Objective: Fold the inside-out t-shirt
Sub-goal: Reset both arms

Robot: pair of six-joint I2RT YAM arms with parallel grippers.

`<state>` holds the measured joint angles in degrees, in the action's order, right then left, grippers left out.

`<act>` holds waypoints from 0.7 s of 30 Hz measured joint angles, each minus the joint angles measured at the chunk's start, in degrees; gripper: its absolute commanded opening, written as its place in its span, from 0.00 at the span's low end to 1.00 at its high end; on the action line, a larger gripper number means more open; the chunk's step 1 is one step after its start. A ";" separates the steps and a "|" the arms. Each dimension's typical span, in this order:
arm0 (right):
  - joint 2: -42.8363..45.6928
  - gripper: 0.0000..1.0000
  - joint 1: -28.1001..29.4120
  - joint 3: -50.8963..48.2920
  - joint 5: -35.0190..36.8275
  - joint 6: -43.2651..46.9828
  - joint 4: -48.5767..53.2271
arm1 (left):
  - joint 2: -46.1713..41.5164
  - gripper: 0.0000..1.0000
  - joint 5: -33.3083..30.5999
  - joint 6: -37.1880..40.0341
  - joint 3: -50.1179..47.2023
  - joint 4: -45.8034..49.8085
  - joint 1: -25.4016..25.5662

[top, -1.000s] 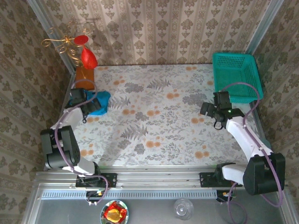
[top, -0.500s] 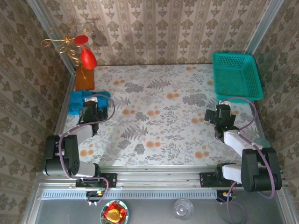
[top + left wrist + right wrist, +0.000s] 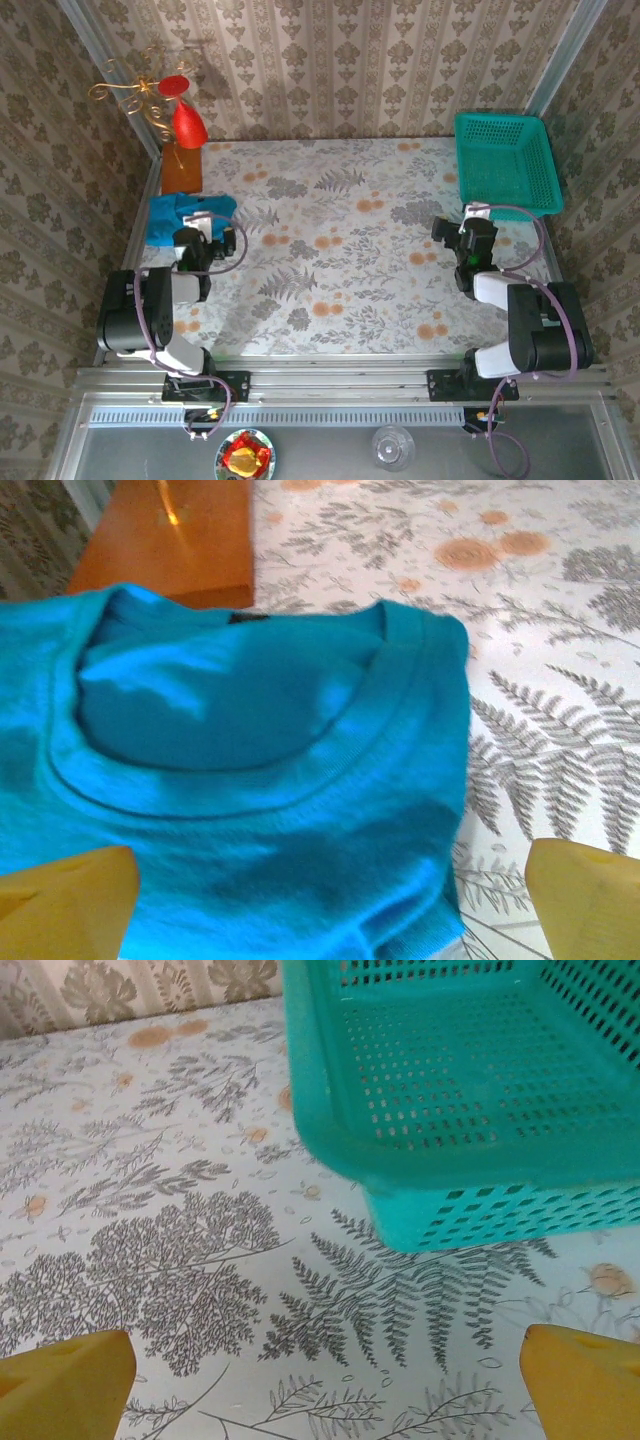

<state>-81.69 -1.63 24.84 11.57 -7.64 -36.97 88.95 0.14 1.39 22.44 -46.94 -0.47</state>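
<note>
The left fingers [image 3: 62,908] are wide open and hold nothing. One second ago they are right over the t-shirt [image 3: 270,780]. Now they are pulled back, and the left arm [image 3: 185,283] is tucked in close to its base. From these fingers the t-shirt lies just ahead, at 12 o'clock. It is free, and nothing touches it.

The t-shirt is a small blue bundle with the neck hole on top. It lies flat on the table [image 3: 560,680], at the table's 9 o'clock edge in the top view. An orange block [image 3: 175,540] stands just past it, toward 11 o'clock. The bundle lies in about the same place as half a second ago, so letting go does not seem to upset it.

The right fingers [image 3: 60,1385] are wide open too, with nothing between them. They point at bare table, with the green basket [image 3: 470,1090] beyond them at 1 o'clock. That basket sits in the table's 2 o'clock corner. The right arm [image 3: 490,285] also draws in nearer to its base than one second ago.

Both arms are backing away with open fingers. So I think the folding is done, or very nearly done. The shirt looks neat and small. I cannot tell from here whether it is right side out.
</note>
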 measured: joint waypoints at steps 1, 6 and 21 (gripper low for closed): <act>-0.42 1.00 0.00 0.00 -0.63 0.02 -0.24 | 0.26 1.00 0.55 0.02 -0.24 -0.52 0.00; -0.55 1.00 0.15 -1.27 -3.67 0.66 -4.81 | 0.33 1.00 1.07 0.90 -0.28 -2.95 0.33; -6.05 1.00 1.90 -1.97 -6.08 3.43 -10.25 | 0.33 1.00 -1.62 1.92 -0.31 -4.28 1.90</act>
<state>-87.74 0.27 22.87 5.50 -4.21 -47.22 89.27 -1.48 3.31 22.13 -51.22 1.43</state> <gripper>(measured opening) 0.999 0.998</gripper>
